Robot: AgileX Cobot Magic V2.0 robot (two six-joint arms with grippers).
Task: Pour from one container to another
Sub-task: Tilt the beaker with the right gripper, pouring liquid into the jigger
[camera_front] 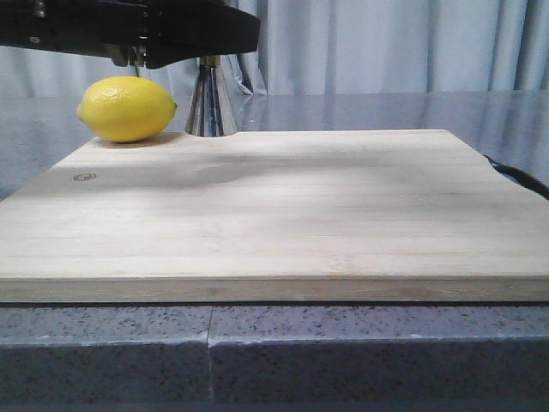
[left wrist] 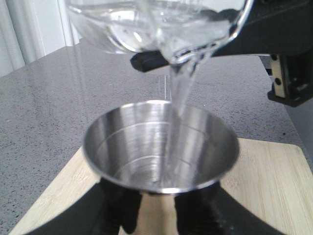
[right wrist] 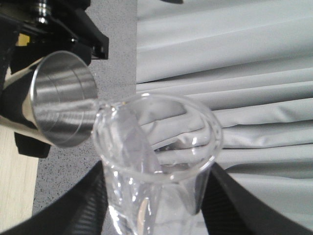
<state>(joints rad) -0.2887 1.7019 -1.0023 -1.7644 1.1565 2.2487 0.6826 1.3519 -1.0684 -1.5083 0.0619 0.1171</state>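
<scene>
Tipped in my right end effector [right wrist: 154,196], which grips it, the glass beaker [right wrist: 156,161] streams water into the steel jigger [left wrist: 161,147] held by my left end effector [left wrist: 159,215] above the wooden board [camera_front: 274,206]; tilting further could overshoot the rim and spill.

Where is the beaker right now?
The beaker is tipped just above the jigger, held in the right gripper and pouring water into its cup. The front view does not show it.
</scene>
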